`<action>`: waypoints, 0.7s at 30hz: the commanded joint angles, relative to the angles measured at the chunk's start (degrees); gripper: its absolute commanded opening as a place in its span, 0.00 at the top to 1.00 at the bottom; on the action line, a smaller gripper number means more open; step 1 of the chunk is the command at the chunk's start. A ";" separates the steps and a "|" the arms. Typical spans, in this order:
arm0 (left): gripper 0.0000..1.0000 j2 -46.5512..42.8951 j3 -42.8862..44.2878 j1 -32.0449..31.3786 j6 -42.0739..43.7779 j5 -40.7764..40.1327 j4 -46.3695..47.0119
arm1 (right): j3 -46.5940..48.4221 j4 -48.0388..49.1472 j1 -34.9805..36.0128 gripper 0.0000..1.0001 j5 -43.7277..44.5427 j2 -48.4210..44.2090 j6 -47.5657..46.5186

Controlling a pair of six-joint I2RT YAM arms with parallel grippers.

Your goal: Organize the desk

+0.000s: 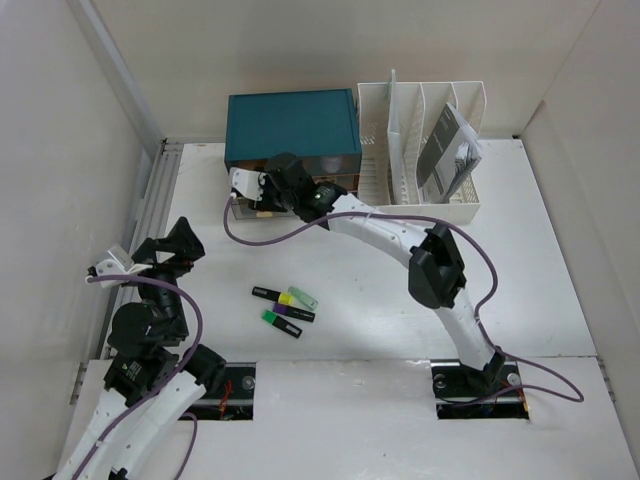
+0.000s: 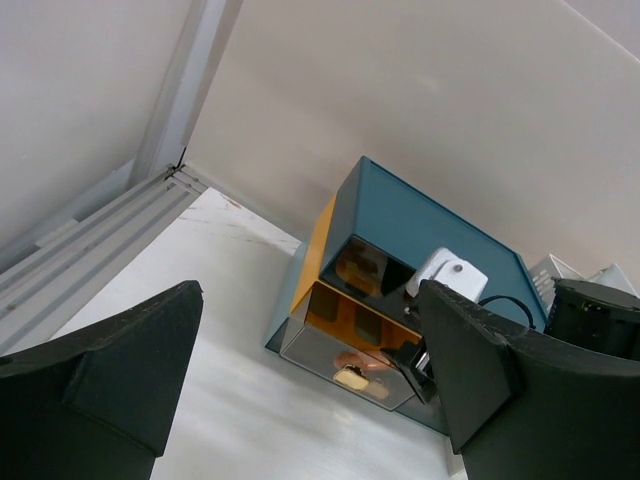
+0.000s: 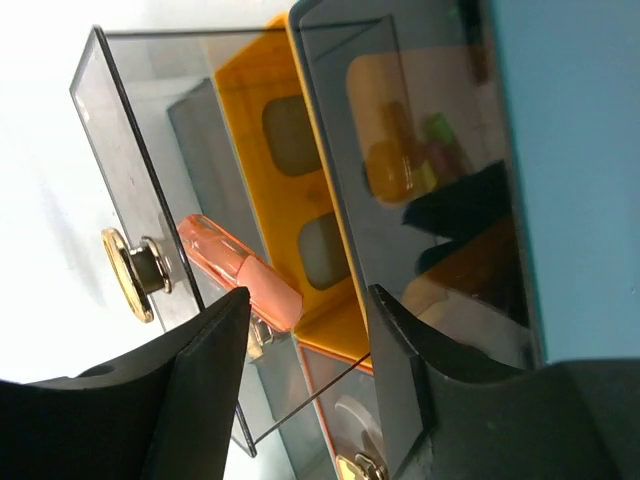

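The white desk (image 1: 380, 310) holds a teal drawer box (image 1: 290, 125) at the back. Its lower smoky drawer (image 3: 150, 180) with a gold knob (image 3: 130, 272) is pulled out. An orange highlighter (image 3: 240, 272) lies inside it. My right gripper (image 1: 258, 200) is at the drawer front, open, its jaws (image 3: 310, 330) just above the highlighter and not closed on it. A cluster of highlighters (image 1: 285, 305) lies mid-desk. My left gripper (image 1: 168, 246) is open and empty near the left rail, facing the box (image 2: 430, 240).
A white slotted file rack (image 1: 420, 150) with a dark booklet (image 1: 450, 155) stands right of the box. A metal rail (image 1: 150, 200) runs along the left edge. Two cut-outs (image 1: 225, 385) sit at the arm bases. White walls enclose the desk.
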 commanded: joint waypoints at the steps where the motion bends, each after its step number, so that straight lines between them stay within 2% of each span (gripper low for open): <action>1: 0.13 0.78 -0.10 0.23 0.82 -0.11 2.94 | 3.22 2.35 -0.04 0.44 -0.76 -2.73 3.16; 4: 0.13 0.78 -0.10 0.23 0.82 -0.11 2.94 | 3.22 1.30 -0.04 0.44 -2.87 -5.54 5.62; 7: 0.13 0.78 -0.10 0.23 0.82 -0.11 2.94 | 1.99 -0.72 -0.04 0.45 -8.66 -8.53 6.77; 13: 0.13 0.25 -0.10 0.23 0.82 -0.11 2.94 | -7.31 -10.03 -0.04 0.55 -30.25 -15.47 7.57; 16: 0.13 0.25 -0.10 0.23 0.82 -0.11 2.94 | -11.89 -17.23 -0.04 0.55 -31.53 -16.01 8.71; 18: 0.13 0.25 -0.10 0.23 0.82 -0.11 2.94 | -16.00 -19.70 0.48 0.55 -29.34 -16.01 12.12; 21: 0.13 0.25 -0.10 0.23 0.82 0.51 2.94 | -21.90 -17.88 0.48 0.54 -27.40 -16.01 17.31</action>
